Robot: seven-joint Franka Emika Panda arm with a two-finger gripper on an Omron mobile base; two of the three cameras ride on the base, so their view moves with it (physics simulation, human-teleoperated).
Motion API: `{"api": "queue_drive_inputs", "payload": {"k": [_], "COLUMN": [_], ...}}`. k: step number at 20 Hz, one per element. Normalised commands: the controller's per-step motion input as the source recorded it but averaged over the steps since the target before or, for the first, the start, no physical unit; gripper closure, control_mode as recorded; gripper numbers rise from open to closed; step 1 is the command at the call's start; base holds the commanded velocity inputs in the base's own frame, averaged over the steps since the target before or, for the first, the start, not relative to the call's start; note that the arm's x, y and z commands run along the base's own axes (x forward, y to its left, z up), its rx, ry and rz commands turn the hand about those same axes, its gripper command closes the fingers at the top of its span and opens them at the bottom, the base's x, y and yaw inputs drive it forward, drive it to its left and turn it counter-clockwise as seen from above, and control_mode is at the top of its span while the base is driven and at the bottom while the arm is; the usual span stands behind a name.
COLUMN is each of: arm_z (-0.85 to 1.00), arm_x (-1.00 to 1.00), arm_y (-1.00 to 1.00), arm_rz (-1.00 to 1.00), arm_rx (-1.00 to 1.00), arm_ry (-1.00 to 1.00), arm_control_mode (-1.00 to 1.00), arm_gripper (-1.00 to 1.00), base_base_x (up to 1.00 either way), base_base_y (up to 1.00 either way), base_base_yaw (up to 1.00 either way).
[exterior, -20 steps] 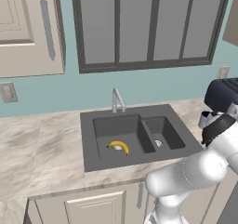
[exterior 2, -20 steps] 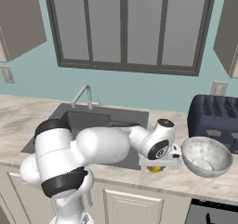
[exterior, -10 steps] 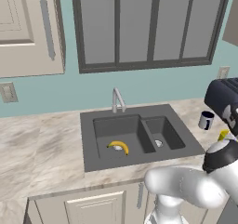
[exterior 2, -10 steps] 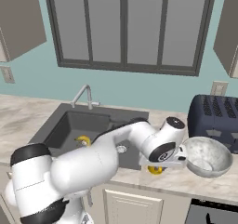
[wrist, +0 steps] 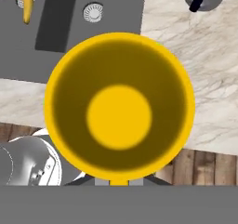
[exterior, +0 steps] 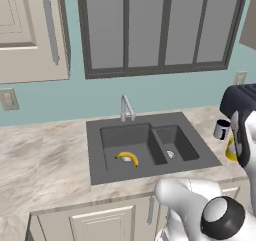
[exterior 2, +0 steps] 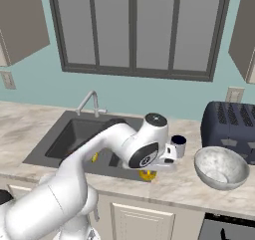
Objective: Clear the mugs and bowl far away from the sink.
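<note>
Yellow mug [wrist: 119,111] sits dead centre in the hand view, seen straight down its mouth, its handle at the bottom edge where the fingers pinch it; the fingers are closed on that handle. In the right base view it peeks out as a yellow patch [exterior 2: 147,175] under the white hand, just off the sink's [exterior 2: 60,143] front right corner, low over the marble tabletop [exterior 2: 184,186].

As for progress, nothing looks cleared yet. The dark-rimmed mug [exterior 2: 178,145] stands just right of the sink, in the middle of the right base view, and the bowl [exterior 2: 220,168] rests in front of the toaster [exterior 2: 230,129] at middle right. A banana [exterior: 127,157] lies in the large basin.

Against the earlier frames, the fingers have gone from partly open to clamped on the yellow mug, and the arm has swung left; the other mug, bowl and banana lie where they were.
</note>
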Motion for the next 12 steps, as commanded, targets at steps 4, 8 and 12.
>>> {"api": "queue_drive_inputs", "payload": {"k": [4, 8, 12], "arm_z": [1.0, 0.98, 0.78], "arm_x": [-0.32, -0.23, -0.14], "arm_y": [0.29, 0.18, 0.08], "arm_rz": [-0.12, -0.13, -0.04], "arm_rx": [-0.09, -0.08, -0.01], "arm_ry": [0.02, 0.09, 0.19], "arm_control_mode": [-1.0, -1.0, -1.0], "arm_gripper": [1.0, 1.0, 1.0], "base_base_x": [0.0, 0.0, 0.0], "base_base_y": [0.0, 0.0, 0.0], "base_base_yaw": [0.0, 0.0, 0.0]}}
